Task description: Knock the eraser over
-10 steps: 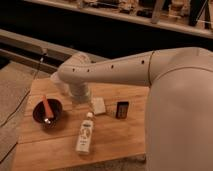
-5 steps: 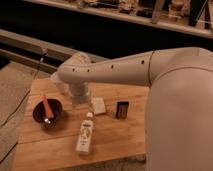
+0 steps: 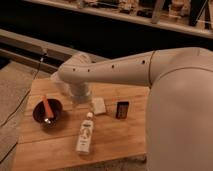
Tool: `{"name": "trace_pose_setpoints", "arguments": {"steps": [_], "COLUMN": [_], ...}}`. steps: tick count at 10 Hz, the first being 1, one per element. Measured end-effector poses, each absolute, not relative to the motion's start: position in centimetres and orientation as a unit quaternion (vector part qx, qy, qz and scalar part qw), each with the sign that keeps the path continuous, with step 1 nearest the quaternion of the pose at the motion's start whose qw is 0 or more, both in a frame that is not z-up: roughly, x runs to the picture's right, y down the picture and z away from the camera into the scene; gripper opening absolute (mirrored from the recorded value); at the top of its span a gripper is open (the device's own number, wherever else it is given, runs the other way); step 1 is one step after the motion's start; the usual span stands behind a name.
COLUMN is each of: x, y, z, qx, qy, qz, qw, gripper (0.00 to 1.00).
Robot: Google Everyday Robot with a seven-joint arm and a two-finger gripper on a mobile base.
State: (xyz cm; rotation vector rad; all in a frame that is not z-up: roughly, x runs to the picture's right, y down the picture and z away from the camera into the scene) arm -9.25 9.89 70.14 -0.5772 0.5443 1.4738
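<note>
A small dark block point(image 3: 122, 109), apparently the eraser, stands upright on the wooden table point(image 3: 120, 140), right of centre. A flat white block point(image 3: 99, 105) lies just left of it. My white arm reaches in from the right and bends down over the table's middle. My gripper point(image 3: 81, 101) is at the arm's lower end, between the bowl and the white block, left of the eraser and apart from it. The wrist largely hides it.
A dark bowl point(image 3: 47, 111) holding a red stick sits at the table's left. A plastic bottle point(image 3: 85, 133) lies on its side near the front middle. A cable runs along the floor left of the table. A dark rail runs behind the table.
</note>
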Motion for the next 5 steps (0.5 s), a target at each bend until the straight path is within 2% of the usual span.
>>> {"name": "trace_pose_setpoints", "arguments": {"steps": [2, 5], "x": [-7.8, -6.3], "y": [9.7, 10.6], "z": [69.7, 68.6], "qx": [-0.252, -0.261], "qy": [0.246, 0.249], "qz": [0.670, 0.696], "qw": [0.653, 0.621], "gripper": [0.63, 0.31]}}
